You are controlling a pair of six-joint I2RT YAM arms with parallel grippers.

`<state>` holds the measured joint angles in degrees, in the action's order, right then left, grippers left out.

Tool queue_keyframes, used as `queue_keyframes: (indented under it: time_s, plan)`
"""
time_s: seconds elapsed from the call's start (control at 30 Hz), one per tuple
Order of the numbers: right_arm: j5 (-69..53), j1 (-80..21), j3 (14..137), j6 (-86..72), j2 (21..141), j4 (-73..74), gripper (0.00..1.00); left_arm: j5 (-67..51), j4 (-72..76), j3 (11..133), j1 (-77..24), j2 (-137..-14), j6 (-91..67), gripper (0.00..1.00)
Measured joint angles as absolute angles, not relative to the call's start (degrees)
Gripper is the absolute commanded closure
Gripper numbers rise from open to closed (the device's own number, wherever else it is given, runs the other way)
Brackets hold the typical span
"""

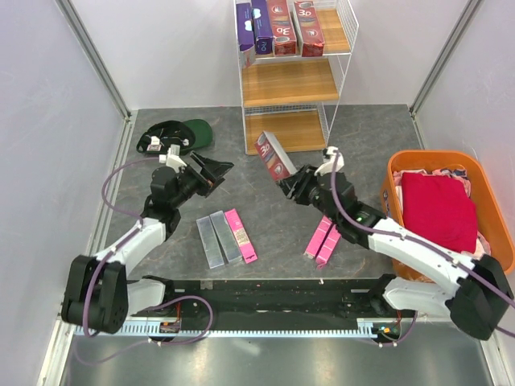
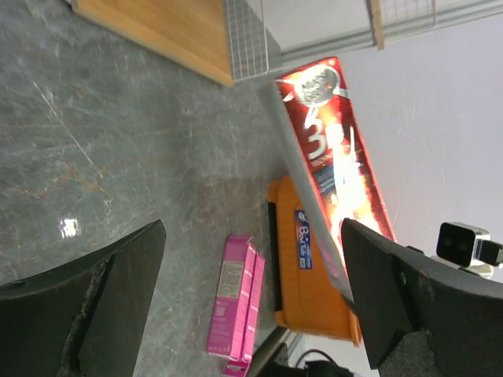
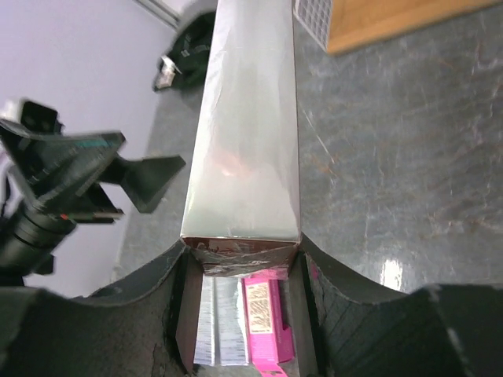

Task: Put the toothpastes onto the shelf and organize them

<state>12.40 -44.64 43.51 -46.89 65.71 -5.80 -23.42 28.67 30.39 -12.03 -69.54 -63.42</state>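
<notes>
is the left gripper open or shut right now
Open. The left gripper shows its fingers wide apart with nothing between them; the red carton beyond is clamped in the right gripper.

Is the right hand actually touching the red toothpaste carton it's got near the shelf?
Touching. The right wrist view shows the right hand clamped against both long sides of the red toothpaste carton, with no gap on either side.
</notes>
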Motion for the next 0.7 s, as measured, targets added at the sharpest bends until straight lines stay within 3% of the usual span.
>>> queue_keyframes:
  time_s: [0.27,0.53,0.7]
  plan:
    - [-1.83,-31.16,44.82,-48.93,56.62,-5.15,0.76,-18.44,22.28,30.41,-12.03,-65.41,-59.53,0.0]
    - [-20.69,-20.91,50.3,-55.37,55.94,-10.72,0.76,-18.02,20.38,30.46,-12.03,-67.9,-58.94,0.0]
    - [-26.44,-17.76,50.65,-60.12,56.34,-16.12,0.76,-18.0,19.84,30.46,-12.03,-67.9,-58.85,0.0]
